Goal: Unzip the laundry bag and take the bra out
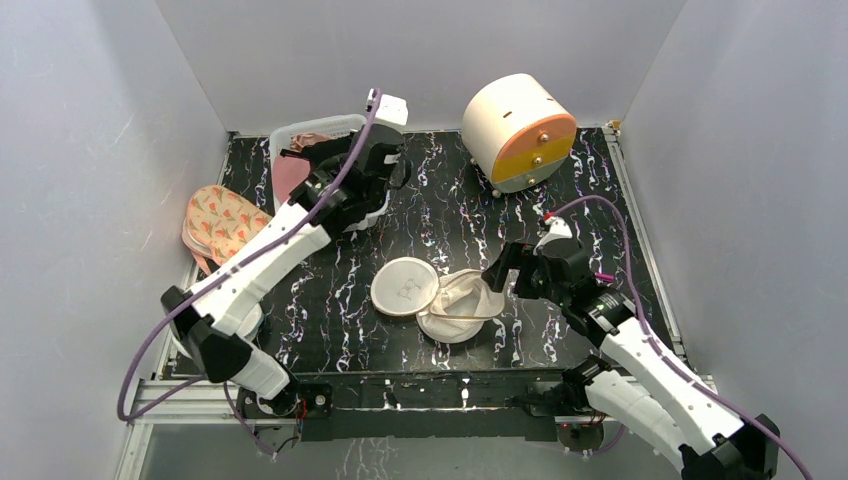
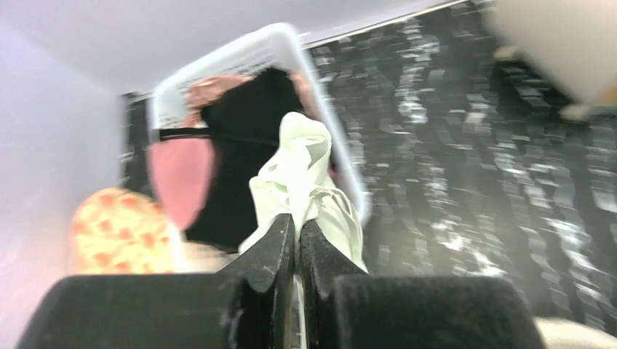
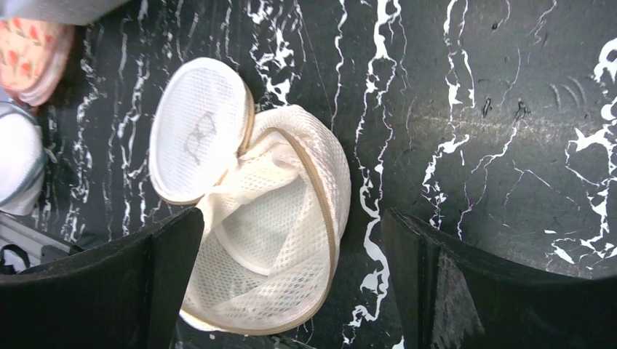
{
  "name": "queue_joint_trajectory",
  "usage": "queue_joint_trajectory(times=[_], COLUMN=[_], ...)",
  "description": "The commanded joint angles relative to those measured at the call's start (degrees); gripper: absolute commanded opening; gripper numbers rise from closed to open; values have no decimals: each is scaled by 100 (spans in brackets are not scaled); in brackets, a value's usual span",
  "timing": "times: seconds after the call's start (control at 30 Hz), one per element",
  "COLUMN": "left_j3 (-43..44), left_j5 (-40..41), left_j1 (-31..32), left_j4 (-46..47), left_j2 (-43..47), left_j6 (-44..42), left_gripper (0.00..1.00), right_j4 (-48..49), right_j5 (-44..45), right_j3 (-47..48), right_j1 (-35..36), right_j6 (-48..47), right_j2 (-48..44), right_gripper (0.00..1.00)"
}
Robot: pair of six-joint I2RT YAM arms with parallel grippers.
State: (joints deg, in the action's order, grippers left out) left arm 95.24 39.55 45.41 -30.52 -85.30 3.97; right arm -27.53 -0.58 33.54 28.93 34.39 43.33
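Observation:
My left gripper is shut on a pale green bra and holds it up at the near edge of the white basket at the back left. In the top view this gripper is at the basket, and the arm hides the bra. The white mesh laundry bag lies unzipped on the table, its round lid flipped open to the left. It also shows in the top view. My right gripper is open and empty, just above the bag.
The basket holds a black garment and a pink one. An orange-patterned padded item lies at the left table edge. A cream drum with an orange face stands at the back right. A white object sits near the left arm.

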Motion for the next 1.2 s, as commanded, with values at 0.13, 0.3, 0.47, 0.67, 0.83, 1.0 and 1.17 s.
queue_joint_trajectory(times=[0.13,0.3,0.47,0.67,0.83,1.0,1.17], left_j3=[-205,678,1117,1551,1335,380,388], left_j5=[2425,2223,2150,1736,913,342,66], left_j1=[-945,-1510,-1801,-2121,-2472,-2642,-2640], left_j4=[1150,946,1479,798,24,753,631], left_j2=[-990,-1737,-2287,-3255,-3728,-3210,-3097], left_j6=[-1873,-1713,-2196,-1569,-428,-405,-270], left_gripper=[0,0,0,0,12,22,38], right_j4=[-247,-277,-228,-171,-169,-167,-194], right_j5=[182,100,131,170,151,117,140], right_j3=[496,475,427,397,400,403,459], right_j1=[27,29,27,27,25,25,25], right_j6=[32,40,46,17,-3,-14,-44], right_j2=[-553,-653,-696,-643,-629,-627,-497], right_gripper=[94,95,95,95,95,95,96])
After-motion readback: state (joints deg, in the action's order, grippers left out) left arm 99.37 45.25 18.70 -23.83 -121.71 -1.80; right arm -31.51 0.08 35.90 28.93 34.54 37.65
